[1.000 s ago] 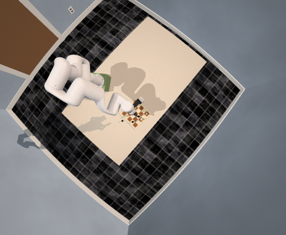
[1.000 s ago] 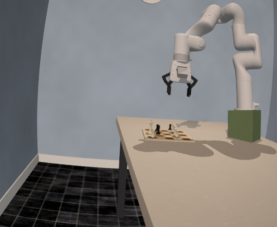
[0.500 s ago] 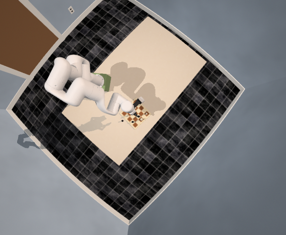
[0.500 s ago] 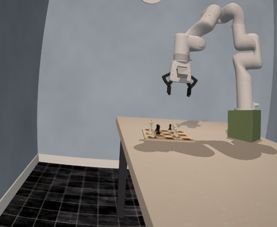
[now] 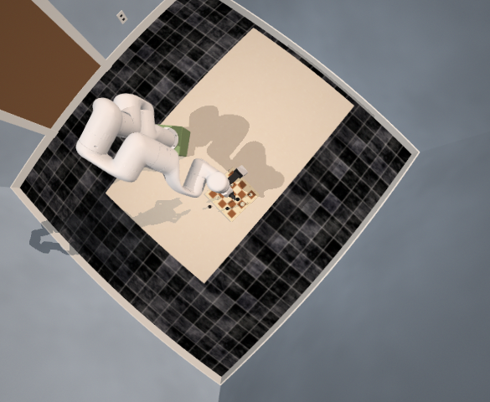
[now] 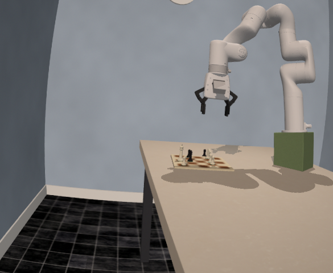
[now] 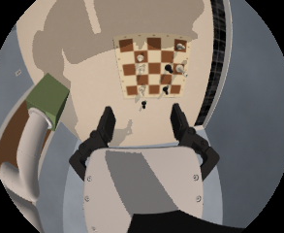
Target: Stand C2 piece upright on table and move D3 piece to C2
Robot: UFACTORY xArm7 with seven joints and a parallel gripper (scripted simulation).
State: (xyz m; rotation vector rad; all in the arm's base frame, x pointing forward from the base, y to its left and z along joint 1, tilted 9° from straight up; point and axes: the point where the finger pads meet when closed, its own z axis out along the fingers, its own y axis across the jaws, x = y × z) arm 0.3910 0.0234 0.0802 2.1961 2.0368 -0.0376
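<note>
Lying below the open claw [image 5: 233,196] [image 6: 214,113] [image 7: 142,111]: chessboard [image 5: 231,213] [image 6: 203,165] [image 7: 154,44]

Dark floor tiles [image 5: 253,264] [image 6: 86,235] [image 7: 219,49], mottled black and grey with pale grout lines, covered the floor. Blue-grey walls [image 5: 430,260] [image 6: 116,88] [image 7: 260,97] enclosed the room, with a pale baseboard [image 5: 415,152] [image 6: 95,192] along their foot. In the top view, a brown panel [image 5: 28,56] stood between light trim strips at the upper left, and a small white wall plate [image 5: 121,17] with dark slots sat near it. The exterior view's upper edge cut off a pale, rounded object [image 6: 181,1] on the wall.
</note>
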